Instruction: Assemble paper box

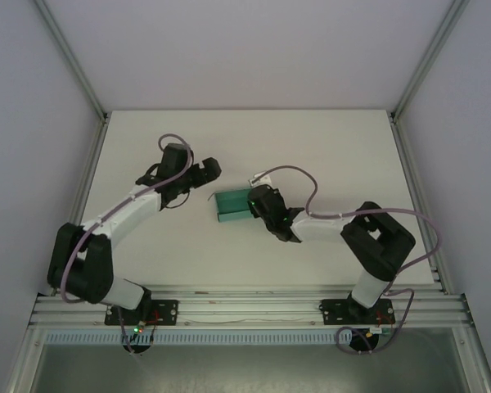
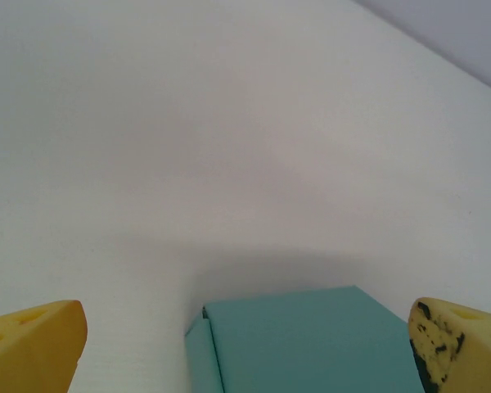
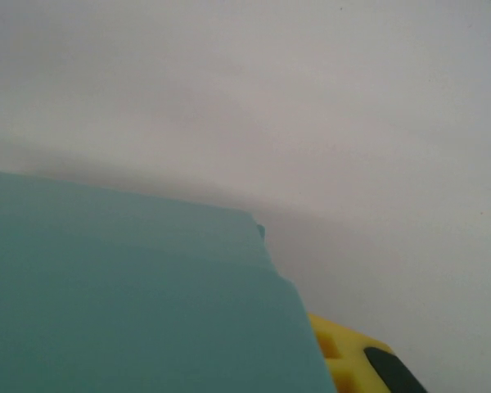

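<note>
A: One paper box [image 1: 231, 205]; where is it lying?
B: On the table [image 1: 327, 147]; left gripper [image 1: 210, 170] is hovering spread beside it, leaving room; right gripper [image 1: 254, 205] is sitting at its right end, seemingly steadying; whether pinching, I cannot tell.

The paper box [image 1: 231, 206] lay near the middle of the table [image 1: 327, 139], between the two hands. The left hand [image 1: 209, 172] was just behind it and to its left, and the right hand [image 1: 260, 205] was at its right end. In the left wrist view, the box lay between that hand's fingers [image 2: 33, 348].
</note>
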You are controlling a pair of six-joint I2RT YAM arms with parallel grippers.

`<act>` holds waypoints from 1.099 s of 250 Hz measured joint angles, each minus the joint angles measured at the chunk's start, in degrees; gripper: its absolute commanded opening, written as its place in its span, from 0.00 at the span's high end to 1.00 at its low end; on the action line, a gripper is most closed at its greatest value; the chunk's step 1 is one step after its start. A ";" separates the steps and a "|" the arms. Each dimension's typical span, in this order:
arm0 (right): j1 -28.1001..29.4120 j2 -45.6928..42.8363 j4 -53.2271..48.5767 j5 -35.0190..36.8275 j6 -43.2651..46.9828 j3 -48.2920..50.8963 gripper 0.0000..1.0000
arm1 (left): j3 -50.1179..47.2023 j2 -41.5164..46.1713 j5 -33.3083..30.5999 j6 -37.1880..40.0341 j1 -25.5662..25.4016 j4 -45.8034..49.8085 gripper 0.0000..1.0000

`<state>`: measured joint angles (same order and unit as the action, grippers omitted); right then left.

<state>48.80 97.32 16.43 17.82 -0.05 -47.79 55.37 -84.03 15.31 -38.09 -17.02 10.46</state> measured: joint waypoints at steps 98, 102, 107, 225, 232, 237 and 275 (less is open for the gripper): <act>1.62 -0.39 -0.96 1.03 -1.14 2.78 0.71 | -6.86 -6.05 12.35 -3.26 -0.22 -7.08 0.29; 1.66 -0.55 -1.07 0.98 -1.27 3.10 0.69 | -7.15 -6.23 12.50 -3.26 -0.22 -7.21 0.30; 1.68 -0.79 -1.29 0.81 -1.62 3.43 0.67 | -7.39 -6.38 12.68 -3.34 -0.22 -7.32 0.31; 2.16 -17.90 -14.60 -1.66 -8.24 11.13 0.23 | -8.70 -11.58 14.75 -3.50 -0.22 -13.09 0.39; 2.16 -18.78 -15.26 -1.64 -8.50 11.65 0.19 | -8.70 -12.04 14.93 -3.48 -0.22 -13.42 0.40; 2.19 -19.32 -15.58 -1.62 -8.52 12.02 0.16 | -8.70 -12.37 15.06 -3.41 -0.22 -13.66 0.40; 1.77 -24.46 -16.92 -1.55 -10.03 14.29 0.00 | -8.55 -14.14 16.61 -3.06 -0.09 -16.37 0.44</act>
<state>50.57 72.86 -0.49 16.27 -10.09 -33.50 46.83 -98.17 31.92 -41.15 -17.10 -5.91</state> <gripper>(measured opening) 0.983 0.580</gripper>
